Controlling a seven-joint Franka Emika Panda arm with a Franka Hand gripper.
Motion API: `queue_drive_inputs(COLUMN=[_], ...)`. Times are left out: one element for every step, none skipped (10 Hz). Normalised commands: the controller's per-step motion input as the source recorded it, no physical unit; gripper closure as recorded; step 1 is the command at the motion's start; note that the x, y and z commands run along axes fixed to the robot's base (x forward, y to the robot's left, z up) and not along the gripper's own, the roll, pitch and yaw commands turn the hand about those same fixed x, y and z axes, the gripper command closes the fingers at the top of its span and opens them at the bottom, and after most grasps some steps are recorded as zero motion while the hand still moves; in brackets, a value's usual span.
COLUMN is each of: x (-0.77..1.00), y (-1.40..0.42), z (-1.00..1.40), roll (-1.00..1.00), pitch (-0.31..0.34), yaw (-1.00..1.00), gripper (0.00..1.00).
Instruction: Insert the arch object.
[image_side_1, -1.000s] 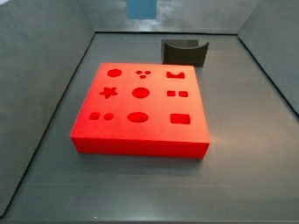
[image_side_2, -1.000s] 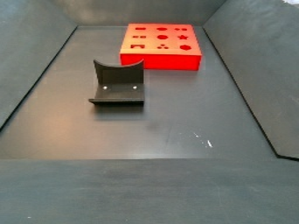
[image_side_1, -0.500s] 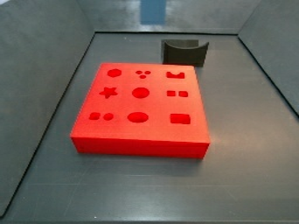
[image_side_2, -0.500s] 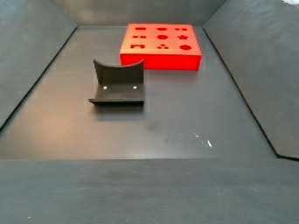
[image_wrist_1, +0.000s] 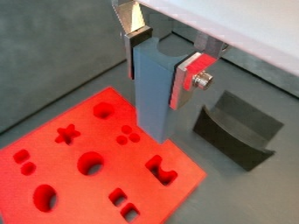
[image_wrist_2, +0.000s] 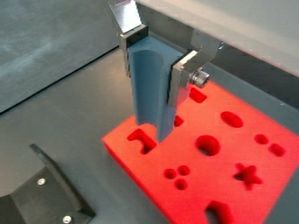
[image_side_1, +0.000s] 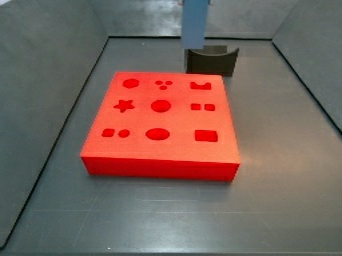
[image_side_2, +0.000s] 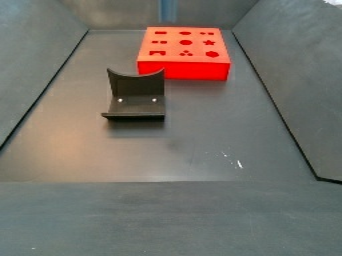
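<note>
The arch object (image_wrist_1: 149, 92) (image_wrist_2: 152, 83), a blue-grey bar, stands upright between the gripper's (image_wrist_1: 162, 54) (image_wrist_2: 156, 54) two fingers (image_wrist_2: 126, 17), which press its opposite faces; the pincer is clamped on it. In a side view the bar (image_side_1: 197, 22) hangs down from the top edge at the far end of the scene, and its lower end shows just above the fixture (image_side_1: 211, 60). It does not touch the fixture. The gripper points straight down and the arm above it is out of sight.

In both wrist views the bar's lower end shows against the red board (image_wrist_1: 128, 171) (image_wrist_2: 228, 153), close to an arch-shaped hole (image_wrist_1: 162, 168) (image_wrist_2: 142, 137), with the fixture (image_wrist_1: 239, 131) (image_wrist_2: 41, 197) just beside the board.

The red board (image_side_1: 181, 150) lies flat on the dark floor (image_side_2: 201, 140), its top cut with shaped holes. In a side view the fixture (image_side_2: 134, 97) stands nearer and to the left of the board (image_side_2: 185, 69), apart from it, and the bar shows faintly at the top edge of that view, above the board
</note>
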Motion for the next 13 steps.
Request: queue_drive_inputs(x=[1.0, 1.0, 1.0, 0.99, 0.63, 0.48, 0.27, 0.17, 0.0, -0.27, -0.45, -0.28, -0.05], y=[0.0, -0.01, -0.11, -0.23, -0.29, -0.27, -0.23, -0.13, 0.0, 0.0, 0.0, 0.04, 0.1], z=[-0.29, -0.34, -0.37, -0.5, -0.53, -0.5, -0.42, -0.33, -0.27, -0.21, -0.28, -0.11, 0.0], roll=[0.06, 0.05, 0.07, 0.16, 0.19, 0.17, 0.24, 0.29, 0.22, 0.07, 0.01, -0.06, -0.12], pitch=[-0.057, -0.079, -0.091, -0.134, -0.15, -0.191, -0.136, -0.004, 0.0, 0.0, 0.026, 0.17, 0.249], yaw=[0.0, 0.0, 0.0, -0.09, -0.38, -0.36, -0.19, -0.09, 0.0, 0.0, 0.0, 0.31, 0.22], gripper=[1.0, 1.0, 1.0, 1.0, 1.0, 1.0, 1.0, 1.0, 1.0, 1.0, 1.0, 1.0, 1.0])
